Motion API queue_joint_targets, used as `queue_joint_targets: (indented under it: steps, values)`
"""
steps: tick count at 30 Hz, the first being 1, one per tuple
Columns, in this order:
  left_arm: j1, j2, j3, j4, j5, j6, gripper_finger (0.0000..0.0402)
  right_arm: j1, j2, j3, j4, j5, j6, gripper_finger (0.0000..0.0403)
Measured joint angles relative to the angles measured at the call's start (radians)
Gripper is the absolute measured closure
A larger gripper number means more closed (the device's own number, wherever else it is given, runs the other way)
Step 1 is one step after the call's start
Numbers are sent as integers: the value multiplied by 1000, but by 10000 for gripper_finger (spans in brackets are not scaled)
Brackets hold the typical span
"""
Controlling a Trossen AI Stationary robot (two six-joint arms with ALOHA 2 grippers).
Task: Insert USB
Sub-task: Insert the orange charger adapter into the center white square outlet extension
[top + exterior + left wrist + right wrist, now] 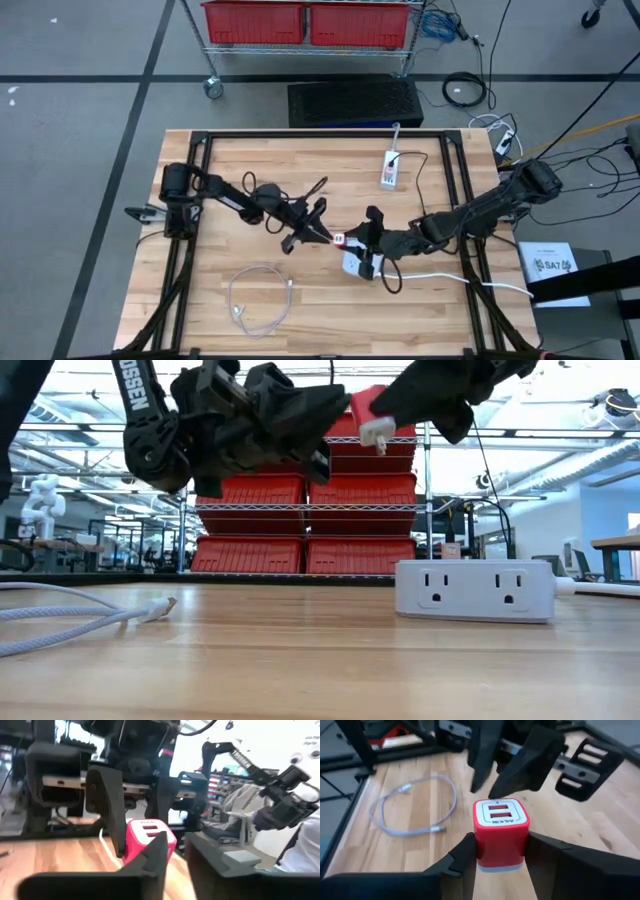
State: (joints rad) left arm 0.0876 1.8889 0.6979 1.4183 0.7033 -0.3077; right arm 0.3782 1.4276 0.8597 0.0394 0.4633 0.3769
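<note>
A red cube charger (501,832) with two USB ports on its white face hangs above the table, with my right gripper (502,857) shut on it. My left gripper (487,787) points at the charger's side from the table's left. Its fingers stand a narrow gap apart with nothing between them. In the high view the charger (338,240) lies between my left gripper (318,228) and my right gripper (362,243). A white USB cable (258,300) lies coiled on the table nearer the front. A white power strip (475,590) rests flat on the table below the right gripper. My right gripper pinches the charger's two opposite red sides (479,851) between its two fingers, near the white end away from the ports. The fingers come from the table's right, slanting down. The charger is lifted clear, port face up. Whether my left gripper touches the charger, I cannot tell.
A second white strip (390,168) with a cord lies at the far middle of the table. Black frame rails (200,180) run along the table's sides. A shelf with red bins (300,550) stands beyond the far edge.
</note>
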Motion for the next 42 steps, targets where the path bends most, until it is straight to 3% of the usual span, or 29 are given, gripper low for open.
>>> queue_joint_targets:
  steps: [7, 17, 21, 26, 29, 34, 39, 42]
  values:
    - [-26, -2, 31, -118, -97, 81, 228, 0, 0, -1, -83, -15, 39, 291]
    - [22, -8, 30, -217, -75, 80, 212, 100, -1, -62, -196, 97, 241, 292]
    - [28, -8, 30, -236, -68, 87, 225, 153, -1, -174, 25, 70, 291, 293]
    - [28, -8, 29, -282, -65, 162, 260, 164, -1, -341, 396, -8, 176, 293]
    - [29, -8, 29, -348, -64, 222, 282, 113, -1, -415, 507, -89, 89, 293]
    - [24, -8, 29, -401, -34, 262, 306, -31, -1, -491, 620, -324, 11, 293]
    - [-12, -8, 42, -332, 8, 328, 298, -157, -1, -504, 688, -611, -26, 293]
    - [-40, -8, 78, -364, 6, 432, 278, -214, -1, -504, 700, -703, -28, 293]
